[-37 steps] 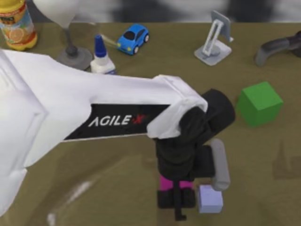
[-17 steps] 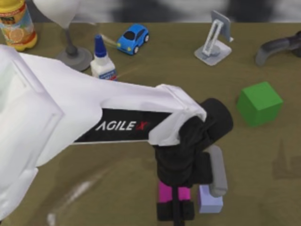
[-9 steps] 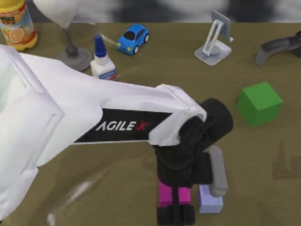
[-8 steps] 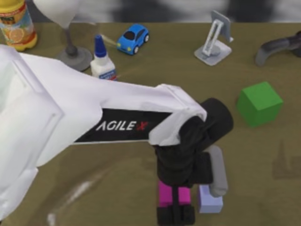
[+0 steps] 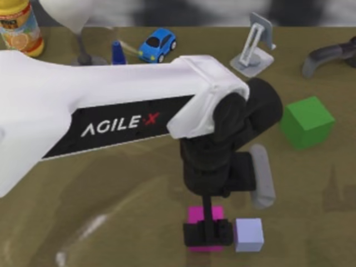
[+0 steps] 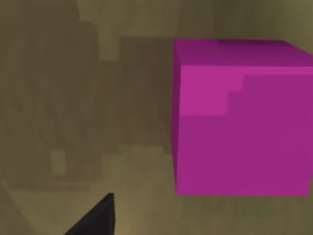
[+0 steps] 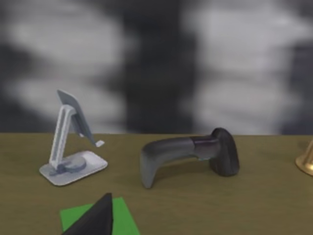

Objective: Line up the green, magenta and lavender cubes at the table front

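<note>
- Hanging over the front of the surface [image 5: 139,189], the left claw [image 5: 207,232] is above the magenta cube [image 5: 204,214], its dark fingers covering the cube's front half in the top view.
- Whether those fingers are apart or together I cannot tell; in the left wrist view only one dark fingertip [image 6: 95,220] shows, clear of the cube, which sits on the surface (no pad touches any face I can see).
- The magenta cube lies at the front edge, square to it, its sides running along and across the surface; being a cube it has no long axis.
- The lavender cube [image 5: 248,234] sits just beside it on the right, a thin gap between them, also square to the front edge, so the two form a short row running left to right.
- The green cube [image 5: 306,121] stands well apart, farther back at the right, turned slightly so its edges run a little askew to the other two.
- The right claw is out of the top view; its wrist view shows one dark fingertip [image 7: 93,218] above the green cube, and I cannot tell whether that claw is apart or together.
- Along the back: a juice bottle [image 5: 19,28], a glue bottle [image 5: 117,53], a blue toy car [image 5: 157,45], a phone stand [image 5: 255,47] and a scanner [image 5: 328,55].
</note>
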Robot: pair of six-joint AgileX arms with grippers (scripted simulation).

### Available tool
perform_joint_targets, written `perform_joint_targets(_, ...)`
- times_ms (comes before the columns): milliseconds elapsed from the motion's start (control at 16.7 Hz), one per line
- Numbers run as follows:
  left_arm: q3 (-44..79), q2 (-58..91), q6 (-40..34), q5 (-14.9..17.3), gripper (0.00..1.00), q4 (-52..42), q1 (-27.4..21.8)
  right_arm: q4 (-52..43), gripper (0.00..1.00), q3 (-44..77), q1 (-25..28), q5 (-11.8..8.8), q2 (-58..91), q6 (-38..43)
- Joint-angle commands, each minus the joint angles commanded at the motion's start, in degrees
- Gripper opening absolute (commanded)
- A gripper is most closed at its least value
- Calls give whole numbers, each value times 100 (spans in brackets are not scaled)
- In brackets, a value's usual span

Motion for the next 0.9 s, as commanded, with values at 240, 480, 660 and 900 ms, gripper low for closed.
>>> perform_joint_targets(240, 15, -8, -2, -1, 100, -23, -24, -1, 100, 1, 0, 0, 1, -1)
perform_joint_targets(480, -262, -310, -98, -23, 100, 167, 154, -244, 100, 352, 57, -18, 350, -29)
perform_joint_targets(660, -916, -1089, -355, -62, 100, 612, 592, -818, 100, 1242, 153, -26, 1242, -100)
perform_joint_targets(900, -2311, -2828, -909, -115, 100, 1502, 1491, -1972, 100, 3088, 314, -10, 3266, -257)
